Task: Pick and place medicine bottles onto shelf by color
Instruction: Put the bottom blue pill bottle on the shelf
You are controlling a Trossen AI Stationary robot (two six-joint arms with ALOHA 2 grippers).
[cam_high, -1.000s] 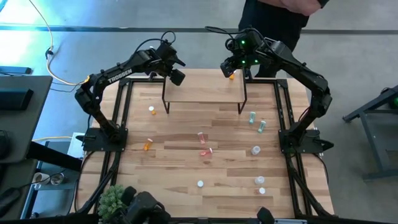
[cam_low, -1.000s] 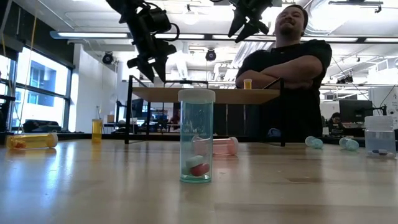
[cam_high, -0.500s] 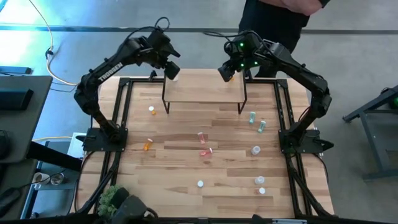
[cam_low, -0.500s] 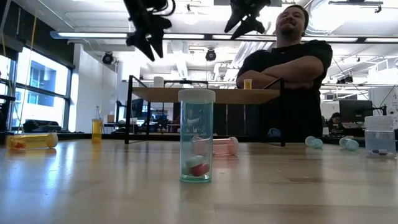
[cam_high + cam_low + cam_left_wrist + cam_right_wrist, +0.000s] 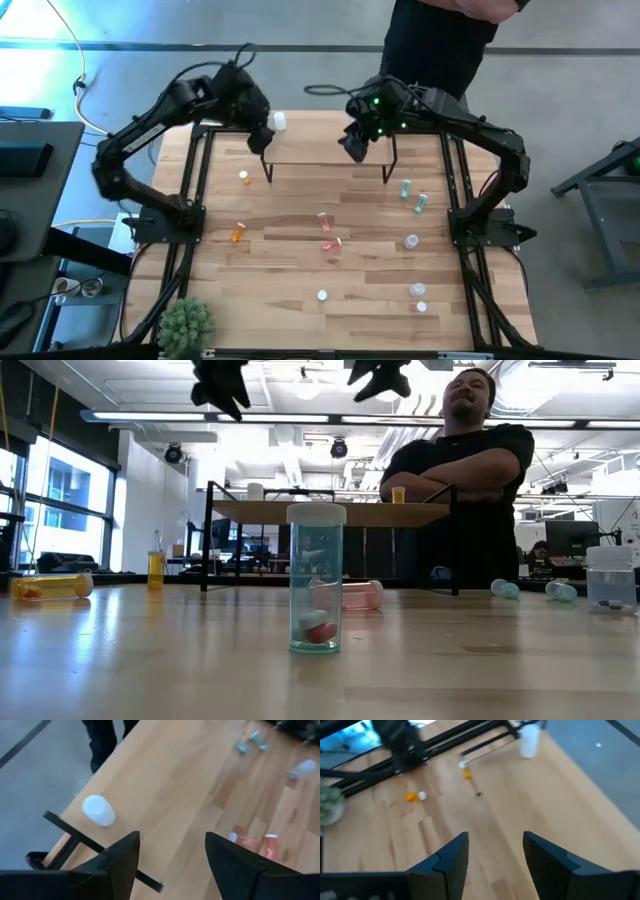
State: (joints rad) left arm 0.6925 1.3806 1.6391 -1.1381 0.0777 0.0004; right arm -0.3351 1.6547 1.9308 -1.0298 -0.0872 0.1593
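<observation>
No lettering I can read anywhere; the bottles seem unlabelled, though they're too small to be sure.

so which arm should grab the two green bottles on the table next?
Right. The green bottles lie on the table's right side, near the right arm's base. The right gripper hangs open and empty above the shelf; the left gripper is across the table.

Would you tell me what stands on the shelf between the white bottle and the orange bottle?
Nothing stands there. In the low view, the top of the shelf is bare between the white bottle and the orange bottle.
</observation>
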